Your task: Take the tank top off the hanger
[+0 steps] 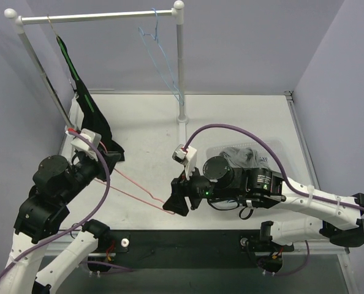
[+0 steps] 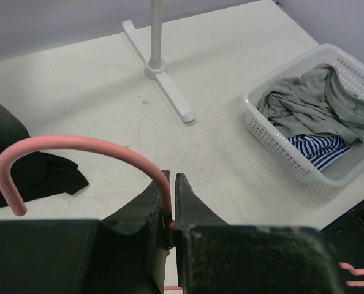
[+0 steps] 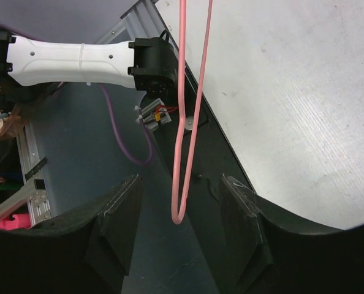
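A bare pink wire hanger (image 1: 136, 190) runs from my left gripper (image 1: 108, 159) to my right gripper (image 1: 173, 205). My left gripper (image 2: 171, 184) is shut on the hanger's neck just under its hook (image 2: 78, 144). My right gripper (image 3: 182, 202) is open, with the hanger's far corner (image 3: 179, 214) hanging between its fingers (image 3: 121, 208) and touching neither. A black garment with a green stripe (image 1: 84, 101) hangs from the rail's left end down to the table beside my left gripper. It is off the pink hanger.
The clothes rack's post and foot (image 1: 182, 116) stand mid-table and also show in the left wrist view (image 2: 163, 79). A blue hanger (image 1: 160, 55) hangs on the rail. A white basket (image 2: 274, 144) (image 1: 279, 147) of grey and striped clothes sits at the right, partly under my right arm.
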